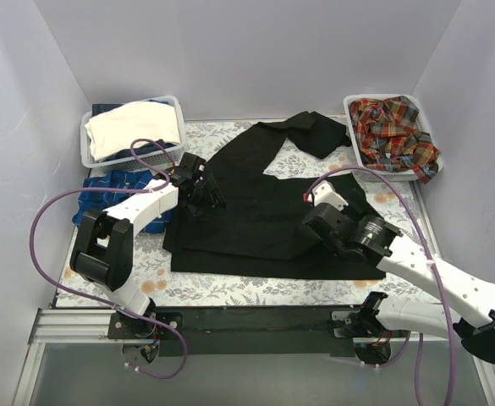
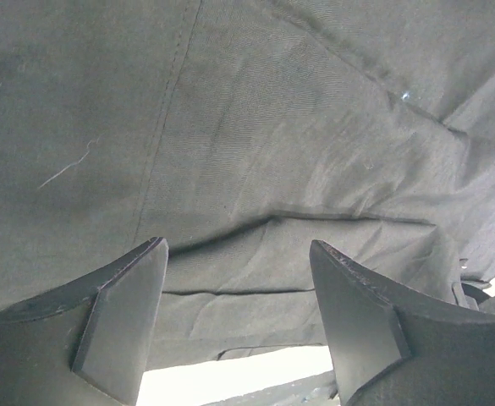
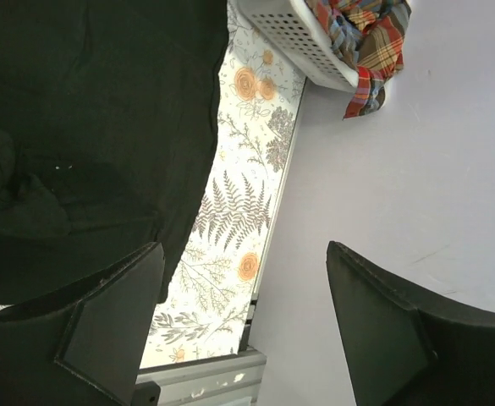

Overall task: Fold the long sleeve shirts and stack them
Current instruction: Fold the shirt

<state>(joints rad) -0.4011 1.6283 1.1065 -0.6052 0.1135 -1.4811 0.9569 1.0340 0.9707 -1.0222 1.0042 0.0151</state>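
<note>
A spread shirt [image 1: 255, 220] lies over the middle of the table [image 1: 230, 292], one sleeve reaching back toward the right basket [image 1: 349, 118] at the far right corner. In that basket a bunched shirt [image 1: 391, 127] lies with an end hanging over the near right rim. The left basket [image 1: 85, 144] stands at the far left corner with a folded cloth [image 1: 133, 127] on top, and just before it a third shirt [image 1: 116, 190] lies on the table, left of the spread shirt, whose left part is under the left gripper [image 1: 206, 196] and whose right edge is beside the right gripper [image 3: 243, 258].
</note>
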